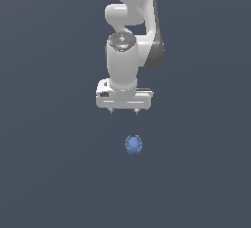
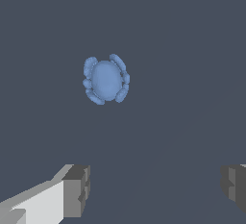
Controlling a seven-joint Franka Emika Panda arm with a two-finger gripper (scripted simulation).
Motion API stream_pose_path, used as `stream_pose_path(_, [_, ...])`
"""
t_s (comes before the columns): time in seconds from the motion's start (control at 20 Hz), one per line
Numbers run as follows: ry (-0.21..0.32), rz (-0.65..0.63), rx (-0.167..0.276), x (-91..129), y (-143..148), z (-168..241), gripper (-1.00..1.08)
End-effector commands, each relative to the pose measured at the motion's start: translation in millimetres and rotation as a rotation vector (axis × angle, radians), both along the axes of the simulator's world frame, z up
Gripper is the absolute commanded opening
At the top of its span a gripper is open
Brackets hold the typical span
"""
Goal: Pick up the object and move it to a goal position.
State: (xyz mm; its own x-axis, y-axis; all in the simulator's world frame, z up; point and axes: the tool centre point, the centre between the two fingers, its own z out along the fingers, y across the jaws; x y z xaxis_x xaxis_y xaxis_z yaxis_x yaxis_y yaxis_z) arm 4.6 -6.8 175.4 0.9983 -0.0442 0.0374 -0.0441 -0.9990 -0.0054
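Below the gripper: small blue lumpy object (image 1: 133, 144), lying on the plain grey surface (image 1: 49, 173), clearly apart from the fingertips.
Object position: a little toward the exterior view's right of the gripper's centre line, nearer the camera than the arm's base; in the wrist view, ahead of the two finger pads and not between them.
Object form: rounded core ringed with bumpy lobes, much narrower than the white gripper body.
Gripper (image 1: 123, 110): jaws spread wide, nothing between them; fingers (image 2: 77, 189) far apart at the edges of the wrist view.
Arm pose: wrist pointing straight down, hand hovering above the surface, no contact with the object.
Progress: judged as early approach; nothing grasped, nothing lifted, object resting on the surface.
Left to do: centre the hand over the object, descend, close on it, lift, carry to the goal.
Goal position: no marker visible in either view; location cannot be told.
Containers: none visible, so nothing held in any.
Likely care point: bumpy outline and small size probably call for a well-centred closing.
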Motion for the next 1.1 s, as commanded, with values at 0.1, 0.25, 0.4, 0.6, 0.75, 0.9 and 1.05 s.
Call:
stream_pose_path(0.1, [-0.001, 0.008, -0.001, 0.6, 2.6, -0.2, 1.0])
stream_pose_path(0.25, [-0.005, 0.047, -0.004, 2.9, 16.0, -0.8, 1.0])
stream_pose_path(0.4, [-0.01, 0.085, -0.008, 3.6, 29.2, -0.5, 1.0])
stream_pose_path(0.6, [-0.011, 0.089, -0.008, 2.8, 30.6, 0.0, 1.0])
stream_pose_path(0.75, [-0.009, 0.087, -0.008, 5.2, 29.9, -1.6, 1.0])
stream_pose_path(0.9, [-0.007, 0.09, -0.008, 10.1, 30.8, -4.9, 1.0])
stream_pose_path(1.05, [-0.004, 0.094, -0.008, 17.5, 32.1, -10.0, 1.0])
